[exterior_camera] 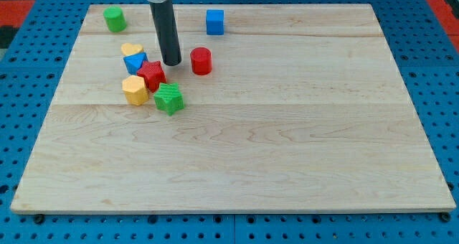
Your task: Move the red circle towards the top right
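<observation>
The red circle (pixel 201 60) is a short red cylinder standing on the wooden board (pixel 287 143) in the upper left part. My tip (pixel 171 62) rests on the board just left of the red circle, with a small gap between them. To the tip's lower left is a cluster: a red star block (pixel 152 75), a blue triangle block (pixel 134 62), a yellow heart block (pixel 131 50), an orange-yellow hexagon block (pixel 135 90) and a green star block (pixel 169 98).
A green cylinder (pixel 114 19) stands near the board's top left corner. A blue cube (pixel 214 21) stands near the top edge, above and right of the red circle. A blue pegboard surface (pixel 445 72) surrounds the board.
</observation>
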Controlling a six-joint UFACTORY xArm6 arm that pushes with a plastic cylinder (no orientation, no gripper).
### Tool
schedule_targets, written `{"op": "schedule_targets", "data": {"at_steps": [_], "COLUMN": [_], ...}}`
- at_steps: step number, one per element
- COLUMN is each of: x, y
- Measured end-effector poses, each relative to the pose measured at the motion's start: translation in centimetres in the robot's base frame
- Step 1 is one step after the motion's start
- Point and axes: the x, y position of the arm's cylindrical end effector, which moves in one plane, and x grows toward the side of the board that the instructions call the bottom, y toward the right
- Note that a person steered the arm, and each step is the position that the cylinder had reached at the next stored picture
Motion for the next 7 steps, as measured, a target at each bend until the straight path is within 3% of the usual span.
{"op": "schedule_targets", "data": {"at_steps": [2, 4, 5, 7], "x": [2.9, 0.3, -2.5, -4.3], "y": [1.2, 10.2, 11.8, 15.5]}}
